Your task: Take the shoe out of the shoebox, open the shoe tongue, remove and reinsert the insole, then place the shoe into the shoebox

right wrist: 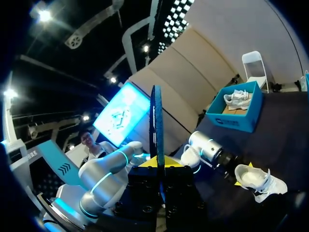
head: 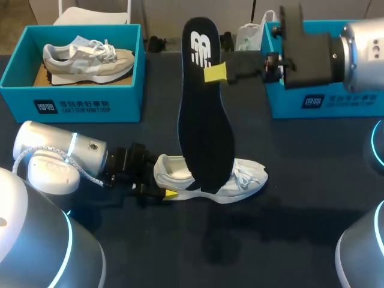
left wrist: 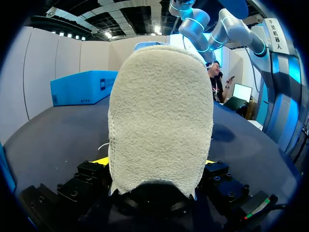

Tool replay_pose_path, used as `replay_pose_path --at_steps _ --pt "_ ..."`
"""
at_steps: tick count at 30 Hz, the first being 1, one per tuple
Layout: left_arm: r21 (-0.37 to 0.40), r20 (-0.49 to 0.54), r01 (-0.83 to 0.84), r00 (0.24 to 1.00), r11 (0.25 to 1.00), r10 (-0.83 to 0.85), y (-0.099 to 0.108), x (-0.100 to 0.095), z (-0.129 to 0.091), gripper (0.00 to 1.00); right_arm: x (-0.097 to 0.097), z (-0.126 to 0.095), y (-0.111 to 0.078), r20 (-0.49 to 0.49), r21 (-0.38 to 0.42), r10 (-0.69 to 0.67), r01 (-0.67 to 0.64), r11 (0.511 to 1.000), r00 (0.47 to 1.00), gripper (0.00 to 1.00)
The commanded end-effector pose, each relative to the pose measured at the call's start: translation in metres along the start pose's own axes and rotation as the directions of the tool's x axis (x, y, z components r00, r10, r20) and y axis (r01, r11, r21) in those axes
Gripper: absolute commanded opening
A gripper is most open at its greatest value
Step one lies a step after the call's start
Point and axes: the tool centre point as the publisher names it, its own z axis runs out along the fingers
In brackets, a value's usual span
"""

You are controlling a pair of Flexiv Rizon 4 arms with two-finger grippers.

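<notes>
Right hand is pinching the black insole near its upper end, holding it upright, lower end in the air well above the white shoe. Left hand is clamping the shoe's heel on the table. Risk: the insole buckling or snagging on the collar and twisting in that thin pinch.

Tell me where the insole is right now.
In the head view the insole stands upright mid-table, pinched by the right claw, lower end well above the white shoe the left claw holds.
</notes>
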Motion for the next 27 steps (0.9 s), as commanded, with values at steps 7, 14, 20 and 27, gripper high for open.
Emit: replay_pose_path --at_steps 7,14,20,27 --pt "-0.002 0.000 0.000 1.000 1.000 0.000 0.0040 -0.0032 0.0018 0.00 0.0045 -0.0164 -0.0096 0.014 -0.008 0.001 -0.001 1.000 1.000 0.00" --pt "-0.002 0.000 0.000 1.000 1.000 0.000 0.0040 -0.0032 0.0018 0.00 0.0042 -0.0168 -0.0094 0.015 -0.016 -0.002 0.002 1.000 1.000 0.00" --pt "-0.002 0.000 0.000 1.000 1.000 0.000 0.0040 -0.0032 0.0018 0.00 0.0042 -0.0168 -0.0094 0.015 -0.016 -0.002 0.002 1.000 1.000 0.00" --pt "-0.002 0.000 0.000 1.000 1.000 0.000 0.0040 -0.0032 0.0018 0.00 0.0042 -0.0168 -0.0094 0.015 -0.016 -0.002 0.002 1.000 1.000 0.00"
